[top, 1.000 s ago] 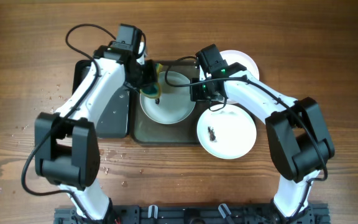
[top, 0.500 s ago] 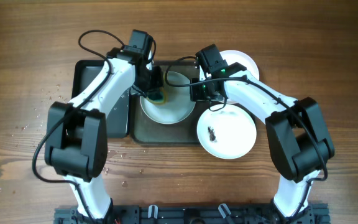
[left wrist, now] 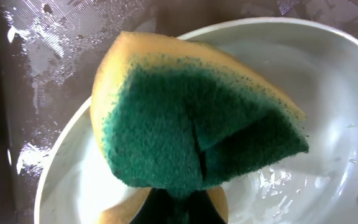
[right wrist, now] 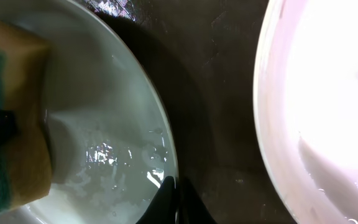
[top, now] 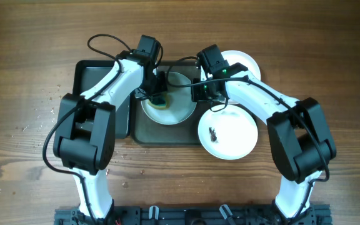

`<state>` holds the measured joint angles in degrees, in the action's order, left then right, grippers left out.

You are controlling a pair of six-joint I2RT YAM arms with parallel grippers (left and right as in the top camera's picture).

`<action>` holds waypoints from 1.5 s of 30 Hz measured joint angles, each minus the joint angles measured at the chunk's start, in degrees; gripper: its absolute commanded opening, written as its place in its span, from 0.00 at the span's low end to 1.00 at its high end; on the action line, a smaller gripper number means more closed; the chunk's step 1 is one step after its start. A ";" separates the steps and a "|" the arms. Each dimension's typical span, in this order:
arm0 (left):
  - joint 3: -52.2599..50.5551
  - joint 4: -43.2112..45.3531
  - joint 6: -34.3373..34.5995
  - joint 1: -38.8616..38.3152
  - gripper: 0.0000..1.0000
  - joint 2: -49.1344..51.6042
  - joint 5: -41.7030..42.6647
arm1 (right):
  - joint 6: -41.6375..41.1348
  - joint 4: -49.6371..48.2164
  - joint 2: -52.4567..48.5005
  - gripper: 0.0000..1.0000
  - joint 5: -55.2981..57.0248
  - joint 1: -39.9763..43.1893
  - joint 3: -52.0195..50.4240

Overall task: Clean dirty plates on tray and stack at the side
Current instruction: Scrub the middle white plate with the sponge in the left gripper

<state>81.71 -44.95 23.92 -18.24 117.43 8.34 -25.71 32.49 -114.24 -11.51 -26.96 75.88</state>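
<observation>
On the tray [top: 149, 132], a wet plate [top: 179, 107] is clamped at its rim by the right pincer [right wrist: 174, 196], while a sponge [left wrist: 191, 124], gripped by the left pincer [top: 158, 94], is pressed into it.

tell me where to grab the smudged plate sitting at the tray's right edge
Probably pinch the rim at its near-right side, coming in low from the right. The smudged plate is shallow and lies face up, so only the thin rim fits between fingers, and that side sits off the tray.
</observation>
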 measured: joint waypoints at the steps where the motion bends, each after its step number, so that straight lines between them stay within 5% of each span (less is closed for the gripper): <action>1: 0.02 0.02 0.02 -0.11 0.04 0.22 0.04 | 0.00 0.00 0.00 0.04 0.00 0.00 0.00; 15: 0.87 0.48 -1.79 -0.92 0.04 2.10 2.29 | 0.00 0.15 0.00 0.04 0.48 0.11 0.00; 33: 0.92 1.49 -10.60 -1.27 0.04 4.81 27.78 | 0.00 0.44 0.00 0.04 1.73 0.66 -0.22; 38: 0.92 1.11 -10.60 -1.18 0.04 1.11 26.47 | 0.00 0.00 0.00 0.04 1.29 0.57 -0.22; 45: 1.36 -1.09 -9.46 -1.16 0.04 -10.62 14.10 | 0.00 -0.04 0.00 0.04 1.03 0.37 -0.22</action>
<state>83.07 -46.04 14.46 -19.40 106.80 22.44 -25.71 32.45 -114.24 -10.48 -26.59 75.66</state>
